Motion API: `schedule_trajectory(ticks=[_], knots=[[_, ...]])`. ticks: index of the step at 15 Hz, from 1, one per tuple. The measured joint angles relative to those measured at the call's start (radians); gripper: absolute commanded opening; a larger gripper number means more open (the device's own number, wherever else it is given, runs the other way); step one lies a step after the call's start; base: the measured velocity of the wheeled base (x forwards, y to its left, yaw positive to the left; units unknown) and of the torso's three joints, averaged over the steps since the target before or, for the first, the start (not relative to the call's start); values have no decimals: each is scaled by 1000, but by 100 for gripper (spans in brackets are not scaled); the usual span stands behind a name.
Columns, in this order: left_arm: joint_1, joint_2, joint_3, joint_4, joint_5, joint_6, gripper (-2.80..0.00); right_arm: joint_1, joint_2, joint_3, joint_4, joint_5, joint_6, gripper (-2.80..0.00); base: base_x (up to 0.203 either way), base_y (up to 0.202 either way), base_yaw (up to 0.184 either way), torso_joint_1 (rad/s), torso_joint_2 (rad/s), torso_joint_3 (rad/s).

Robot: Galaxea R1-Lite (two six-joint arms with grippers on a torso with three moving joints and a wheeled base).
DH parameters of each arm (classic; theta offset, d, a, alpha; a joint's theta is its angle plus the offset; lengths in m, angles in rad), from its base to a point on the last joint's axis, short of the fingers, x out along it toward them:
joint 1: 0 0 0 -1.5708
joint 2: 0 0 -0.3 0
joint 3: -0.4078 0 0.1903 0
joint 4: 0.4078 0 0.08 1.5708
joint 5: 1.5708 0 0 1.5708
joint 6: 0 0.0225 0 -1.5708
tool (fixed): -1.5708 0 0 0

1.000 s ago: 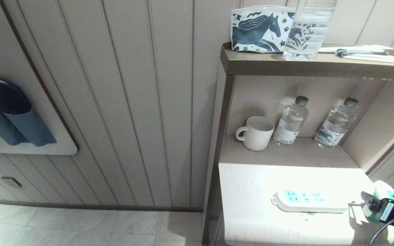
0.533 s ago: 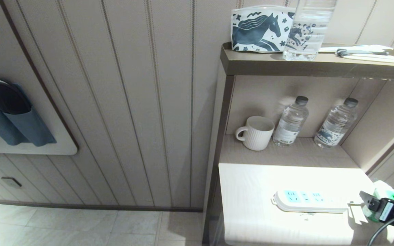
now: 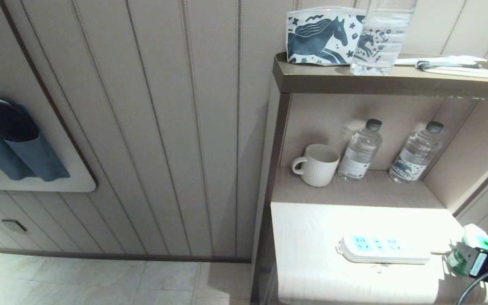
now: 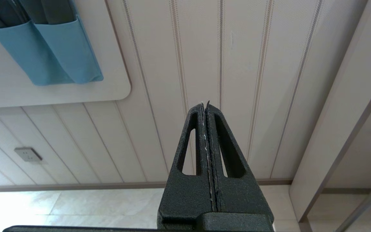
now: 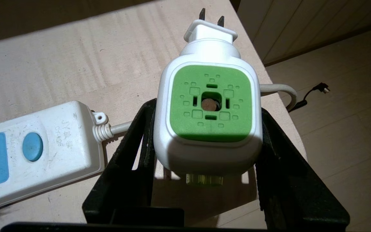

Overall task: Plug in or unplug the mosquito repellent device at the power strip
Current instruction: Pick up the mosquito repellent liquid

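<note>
The right gripper (image 5: 208,141) has closed in since a second ago and now clamps the mosquito repellent device (image 5: 209,112) at the table's (image 3: 311,237) right edge. Its glossy white rounded head has a matte green square face, prongs free. The smooth white power strip (image 3: 383,249) lies just left. The left gripper (image 4: 206,109), parked, is pressed closed.

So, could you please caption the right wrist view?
Right gripper closed around the unplugged repellent device beside the power strip.

Device (image 3: 479,242) right of power strip (image 3: 383,249); mug (image 3: 317,164) behind.
</note>
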Motion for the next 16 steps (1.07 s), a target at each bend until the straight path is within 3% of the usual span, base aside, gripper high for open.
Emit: schedule_trajectory(ticks=[16], knots=[[0, 0, 0, 0, 0, 0, -280, -1, -30, -2, 7, 19, 0, -280, 0, 0, 0, 0, 0, 0]])
